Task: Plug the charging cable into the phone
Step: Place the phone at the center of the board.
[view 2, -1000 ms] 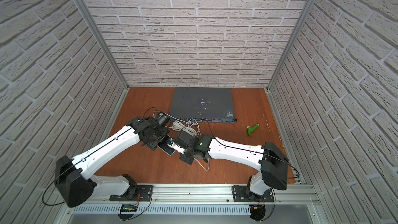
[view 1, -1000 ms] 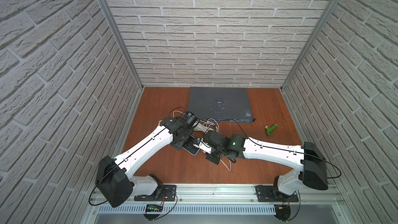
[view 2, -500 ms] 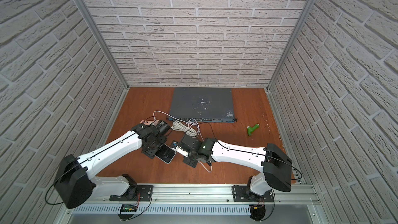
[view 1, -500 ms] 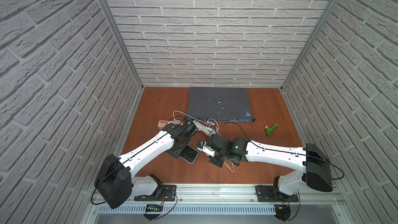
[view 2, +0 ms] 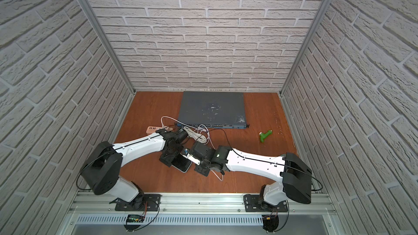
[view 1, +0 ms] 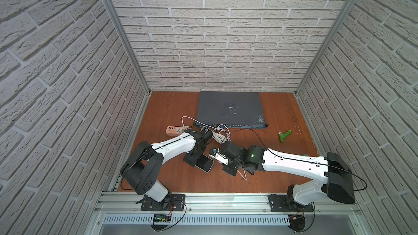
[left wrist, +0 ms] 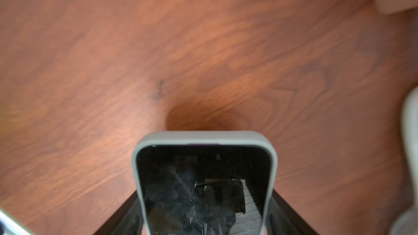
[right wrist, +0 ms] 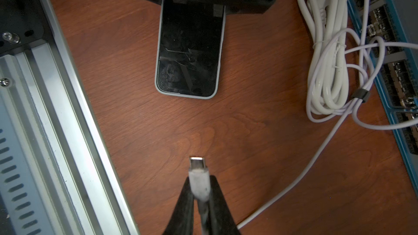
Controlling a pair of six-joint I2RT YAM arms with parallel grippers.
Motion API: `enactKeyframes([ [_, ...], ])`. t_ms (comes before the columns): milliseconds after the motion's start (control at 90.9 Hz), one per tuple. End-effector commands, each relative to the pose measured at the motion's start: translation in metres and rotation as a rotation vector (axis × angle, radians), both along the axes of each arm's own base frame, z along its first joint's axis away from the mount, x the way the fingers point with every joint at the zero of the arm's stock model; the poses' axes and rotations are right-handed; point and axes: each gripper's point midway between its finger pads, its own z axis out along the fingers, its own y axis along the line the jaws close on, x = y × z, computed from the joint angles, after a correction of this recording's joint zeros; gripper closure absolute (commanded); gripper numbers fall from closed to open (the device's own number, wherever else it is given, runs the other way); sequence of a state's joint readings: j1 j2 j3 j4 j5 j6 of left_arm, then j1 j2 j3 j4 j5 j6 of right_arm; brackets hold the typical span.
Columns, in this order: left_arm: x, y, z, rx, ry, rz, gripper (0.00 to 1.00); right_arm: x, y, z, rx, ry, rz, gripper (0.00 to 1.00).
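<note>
Left gripper (view 1: 194, 158) had drawn the phone (view 1: 205, 164) back toward the front rail (view 1: 226, 197), jaws clasping its long sides; right gripper (right wrist: 200, 183) pinched the charging cable (right wrist: 294, 183) at its plug (right wrist: 197, 163), tip facing the phone's near end yet well apart; insertion therefore awaited a closing approach.

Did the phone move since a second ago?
Yes. The phone has moved a little toward the front metal rail, away from the grey box.
</note>
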State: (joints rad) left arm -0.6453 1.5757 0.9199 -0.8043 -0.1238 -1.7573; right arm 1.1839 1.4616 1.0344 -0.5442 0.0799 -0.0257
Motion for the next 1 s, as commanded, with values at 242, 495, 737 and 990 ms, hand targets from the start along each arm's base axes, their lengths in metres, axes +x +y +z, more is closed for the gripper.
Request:
enactKeyframes([
  [242,-0.002,-0.017,-0.025,-0.054,0.05,0.011,0.68,0.005,-0.009,0.006,0.031,-0.019,-0.023,0.97],
  [495,-0.011,-0.011,-0.035,-0.071,0.078,0.038,0.28,0.006,-0.011,0.003,0.031,-0.015,-0.025,0.97],
  [737,-0.015,-0.008,-0.039,-0.093,0.077,0.047,0.04,0.007,-0.009,0.001,0.028,-0.007,-0.023,0.97],
  [990,-0.017,-0.01,-0.046,-0.131,0.089,0.052,0.11,0.006,-0.008,-0.002,0.026,0.002,-0.026,0.97],
])
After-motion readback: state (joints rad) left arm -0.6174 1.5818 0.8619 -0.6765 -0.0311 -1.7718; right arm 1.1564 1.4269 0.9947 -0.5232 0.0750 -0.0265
